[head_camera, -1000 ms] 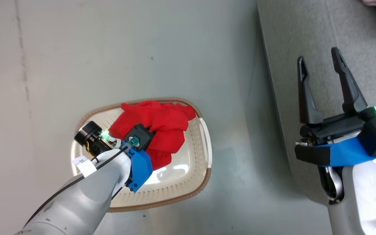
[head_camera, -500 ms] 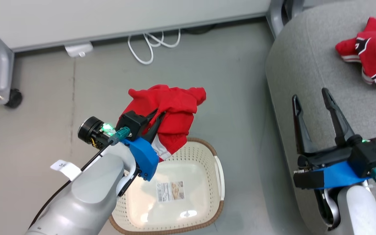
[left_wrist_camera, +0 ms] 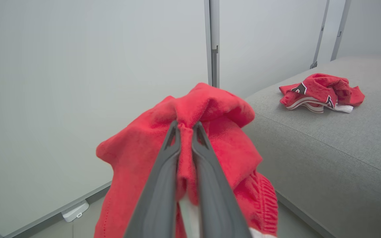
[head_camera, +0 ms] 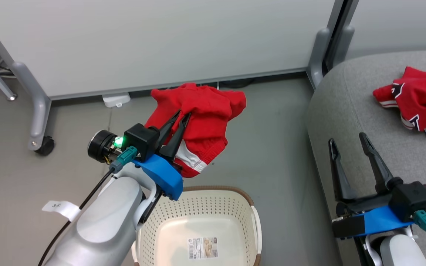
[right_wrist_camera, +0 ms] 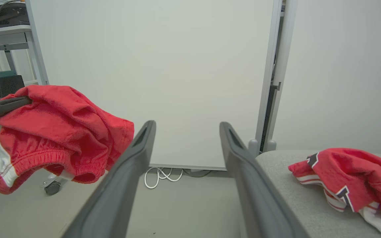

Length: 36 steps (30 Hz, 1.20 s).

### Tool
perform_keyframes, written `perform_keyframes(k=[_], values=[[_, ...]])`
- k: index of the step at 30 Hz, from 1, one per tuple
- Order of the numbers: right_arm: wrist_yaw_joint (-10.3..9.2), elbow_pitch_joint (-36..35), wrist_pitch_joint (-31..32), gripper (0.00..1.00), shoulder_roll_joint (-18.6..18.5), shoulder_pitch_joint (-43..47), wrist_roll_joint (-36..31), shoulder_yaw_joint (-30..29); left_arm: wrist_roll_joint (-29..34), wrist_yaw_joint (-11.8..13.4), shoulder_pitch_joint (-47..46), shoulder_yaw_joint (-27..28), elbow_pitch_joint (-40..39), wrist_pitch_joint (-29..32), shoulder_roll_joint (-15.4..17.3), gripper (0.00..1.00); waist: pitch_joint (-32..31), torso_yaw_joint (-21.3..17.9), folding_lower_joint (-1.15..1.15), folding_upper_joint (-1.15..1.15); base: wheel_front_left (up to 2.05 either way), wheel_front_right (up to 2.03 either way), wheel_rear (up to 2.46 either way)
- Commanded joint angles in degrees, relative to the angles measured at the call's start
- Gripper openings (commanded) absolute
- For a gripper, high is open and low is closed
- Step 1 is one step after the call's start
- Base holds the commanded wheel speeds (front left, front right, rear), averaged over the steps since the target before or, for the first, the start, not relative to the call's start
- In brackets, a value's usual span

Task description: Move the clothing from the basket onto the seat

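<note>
Clothing (head_camera: 205, 107) has just come up out of the basket (head_camera: 216, 188), leaving its visible base bare, and hangs beyond the far rim, pinched in the clamped left claw (head_camera: 183, 115) on a raised, outstretched arm, while the right claw (head_camera: 347, 139) gapes empty over the seat (head_camera: 346, 92), where another red garment (head_camera: 420, 96) lies.

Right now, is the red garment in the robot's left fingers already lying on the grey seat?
No, the red garment hangs pinched in the left fingers over the floor, clear of the seat.
</note>
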Motion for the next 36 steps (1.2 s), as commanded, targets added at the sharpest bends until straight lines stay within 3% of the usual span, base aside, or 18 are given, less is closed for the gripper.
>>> perform_keyframes(k=[1,8,22,36], values=[[0.03,0.18,-0.03,1.0,-0.02,1.04,0.4,0.04,0.44,0.33,0.89,0.59,-0.83,-0.28,-0.13,0.0,-1.28,0.55,0.01,0.0,0.0,0.0,0.0],[0.03,0.65,-0.03,1.0,-0.02,3.52,1.39,0.72,3.13,0.3,4.2,3.7,-6.3,-0.28,-1.03,0.0,-3.55,1.53,0.01,0.0,0.0,0.0,0.0],[0.03,2.8,-0.03,1.0,-0.02,5.17,3.77,2.54,5.46,0.03,5.5,4.53,-11.08,-0.29,-1.16,0.0,-4.48,2.18,0.01,0.0,0.0,0.0,0.0],[0.03,6.22,-0.03,1.0,-0.04,1.24,9.99,21.01,6.47,-0.45,2.8,3.72,-11.89,-0.29,-2.55,0.0,-1.81,4.33,0.01,0.0,0.0,0.0,0.0]])
